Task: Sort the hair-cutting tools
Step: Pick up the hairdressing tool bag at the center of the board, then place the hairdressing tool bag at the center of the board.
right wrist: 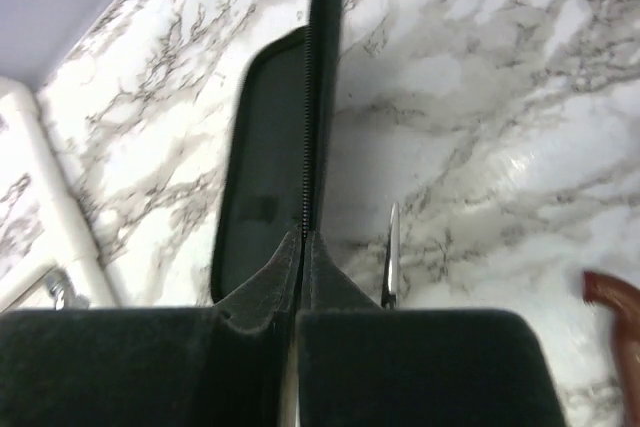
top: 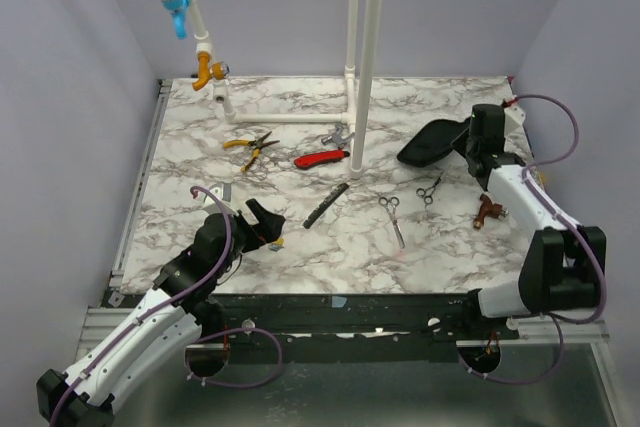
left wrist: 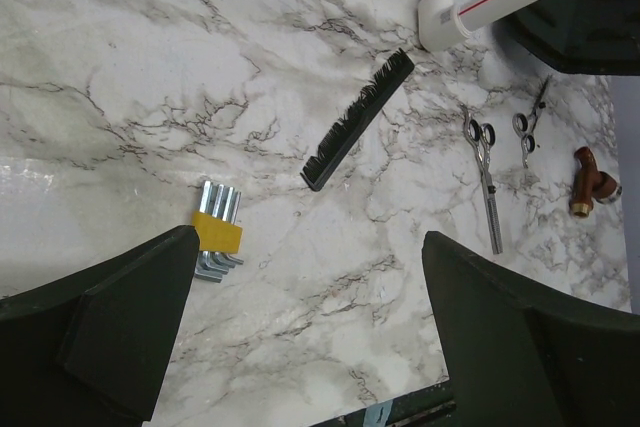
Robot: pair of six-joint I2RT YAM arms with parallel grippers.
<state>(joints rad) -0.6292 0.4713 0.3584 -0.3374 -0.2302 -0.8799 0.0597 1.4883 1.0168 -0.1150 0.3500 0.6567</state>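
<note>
A long black comb (top: 326,205) lies on the marble table (top: 400,107), also in the left wrist view (left wrist: 355,122). Silver scissors (top: 392,215) lie right of it (left wrist: 485,172), with smaller thin scissors (top: 430,189) further right (left wrist: 527,127). My left gripper (top: 265,219) is open and empty, low over the table left of the comb (left wrist: 310,242). My right gripper (top: 468,142) is shut on the zipped edge of an open black case (top: 432,143) at the back right (right wrist: 303,247). The case (right wrist: 265,197) stands open below it. A scissor tip (right wrist: 392,257) shows beside it.
Yellow-handled pliers (top: 250,147), a red-handled tool (top: 322,158) and a silver fitting (top: 337,135) lie near the white pipe frame (top: 362,57). A brown fitting (top: 487,210) lies at the right. A hex key set in a yellow holder (left wrist: 215,232) lies by my left finger.
</note>
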